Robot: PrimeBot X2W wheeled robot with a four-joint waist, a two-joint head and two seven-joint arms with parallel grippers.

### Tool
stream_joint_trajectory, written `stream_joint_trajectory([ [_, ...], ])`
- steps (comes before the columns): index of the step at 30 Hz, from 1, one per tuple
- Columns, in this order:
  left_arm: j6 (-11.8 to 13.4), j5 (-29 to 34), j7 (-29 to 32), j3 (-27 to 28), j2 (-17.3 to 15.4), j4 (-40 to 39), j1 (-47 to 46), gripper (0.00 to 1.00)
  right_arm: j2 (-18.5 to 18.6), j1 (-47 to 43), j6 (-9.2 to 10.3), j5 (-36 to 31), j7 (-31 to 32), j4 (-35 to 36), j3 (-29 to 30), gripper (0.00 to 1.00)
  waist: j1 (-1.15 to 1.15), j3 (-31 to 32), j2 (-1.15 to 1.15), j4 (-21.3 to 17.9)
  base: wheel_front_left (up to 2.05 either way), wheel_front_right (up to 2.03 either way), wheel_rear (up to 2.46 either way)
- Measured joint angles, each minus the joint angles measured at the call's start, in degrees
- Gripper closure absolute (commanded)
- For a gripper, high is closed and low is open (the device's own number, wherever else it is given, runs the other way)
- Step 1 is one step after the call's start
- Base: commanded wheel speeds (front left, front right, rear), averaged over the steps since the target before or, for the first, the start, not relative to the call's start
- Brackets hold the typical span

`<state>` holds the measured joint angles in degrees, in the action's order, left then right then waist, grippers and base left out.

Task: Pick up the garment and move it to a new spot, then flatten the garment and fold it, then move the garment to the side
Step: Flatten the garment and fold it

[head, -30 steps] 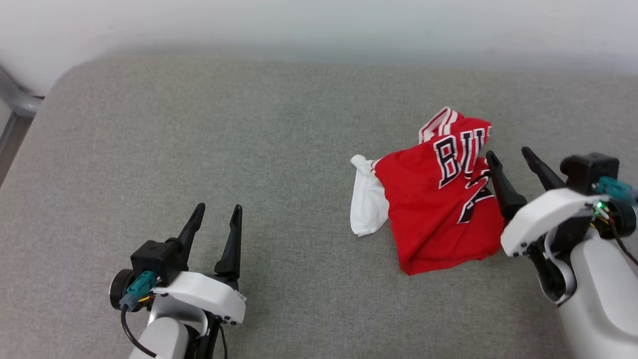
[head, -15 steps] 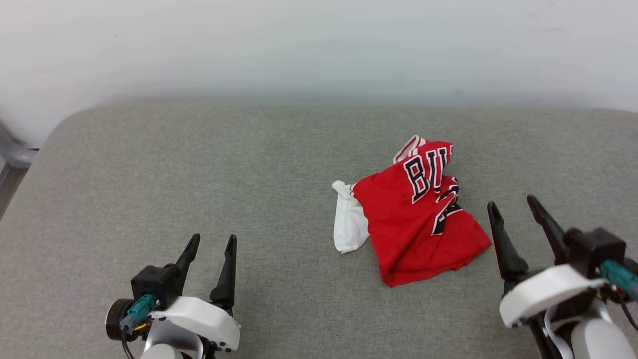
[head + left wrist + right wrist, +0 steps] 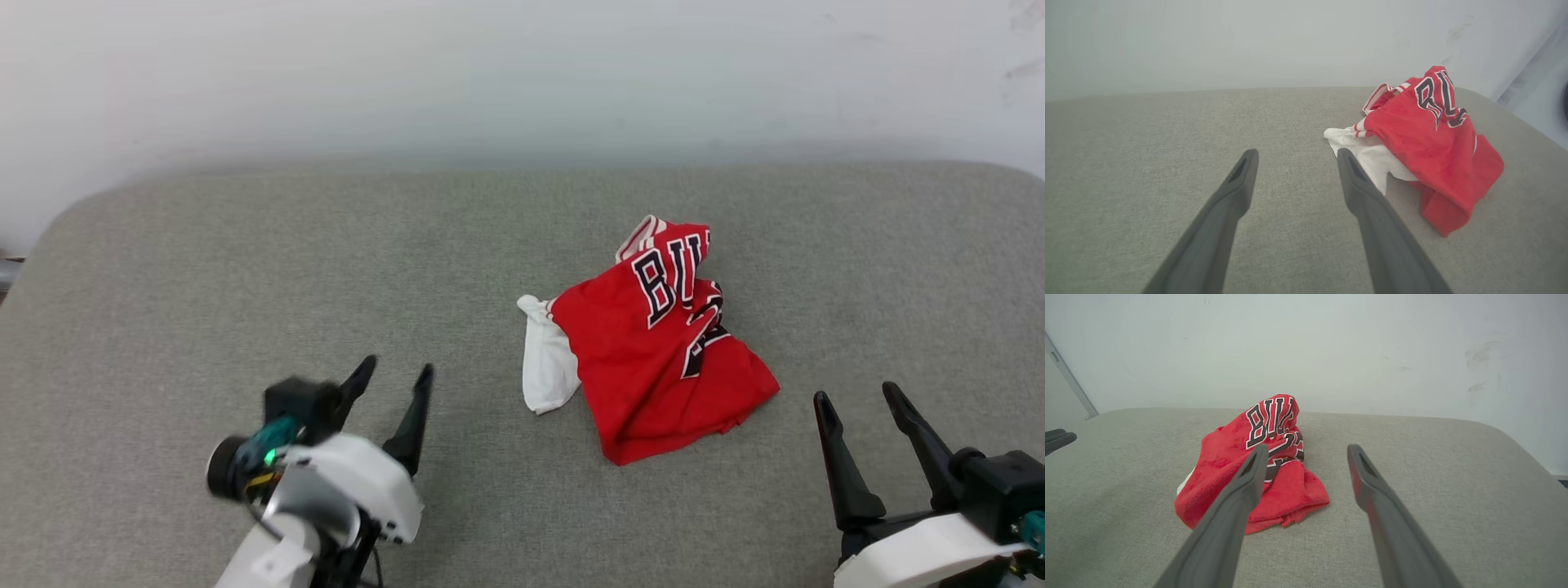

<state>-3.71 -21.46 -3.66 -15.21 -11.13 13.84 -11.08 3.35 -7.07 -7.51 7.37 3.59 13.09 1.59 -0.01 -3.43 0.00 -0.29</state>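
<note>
Right gripper (image 3: 853,393) has backed off to the shirt's (image 3: 653,367) four o'clock, fingers apart; left gripper (image 3: 398,364), likewise spread, at eight.

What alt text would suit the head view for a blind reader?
A crumpled red jersey with a white sleeve and black lettering lies on a grey padded surface by a pale wall. The left jaws and right jaws stand open at the bottom, clear of it.
</note>
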Motion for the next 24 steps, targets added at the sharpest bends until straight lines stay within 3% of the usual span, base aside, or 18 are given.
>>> stream_joint_trajectory([
  [6, -1.86, -0.49, 10.78, -4.32, -0.31, 0.8, -7.73, 0.0, -0.27, -0.38, 0.0, -0.37, 0.94, 2.89, -0.05, 0.0, 0.0, -2.55, 0.0, -1.87, 0.0, 0.0, 0.0],
  [7, -2.49, -0.83, 16.25, -6.7, -0.64, 2.38, -11.44, 0.0, -0.31, 0.28, 0.0, 0.88, 0.44, 2.98, 0.14, 0.0, 0.01, -4.41, 0.0, -3.06, 0.0, 0.0, 0.0],
  [9, -2.89, -1.04, 19.74, -8.31, -0.97, 3.86, -13.88, 0.0, -0.33, 0.78, 0.0, 1.65, 0.23, 2.63, -0.07, 0.0, 0.01, -5.65, 0.0, -4.0, 0.0, 0.0, 0.0],
  [24, -3.71, -4.1, 40.25, -19.91, -4.61, 15.78, -25.91, 0.0, -0.36, 3.71, 0.0, 5.61, -3.31, -2.5, -1.12, 0.0, 0.01, -12.18, 0.0, -9.89, 0.0, 0.0, 0.0],
])
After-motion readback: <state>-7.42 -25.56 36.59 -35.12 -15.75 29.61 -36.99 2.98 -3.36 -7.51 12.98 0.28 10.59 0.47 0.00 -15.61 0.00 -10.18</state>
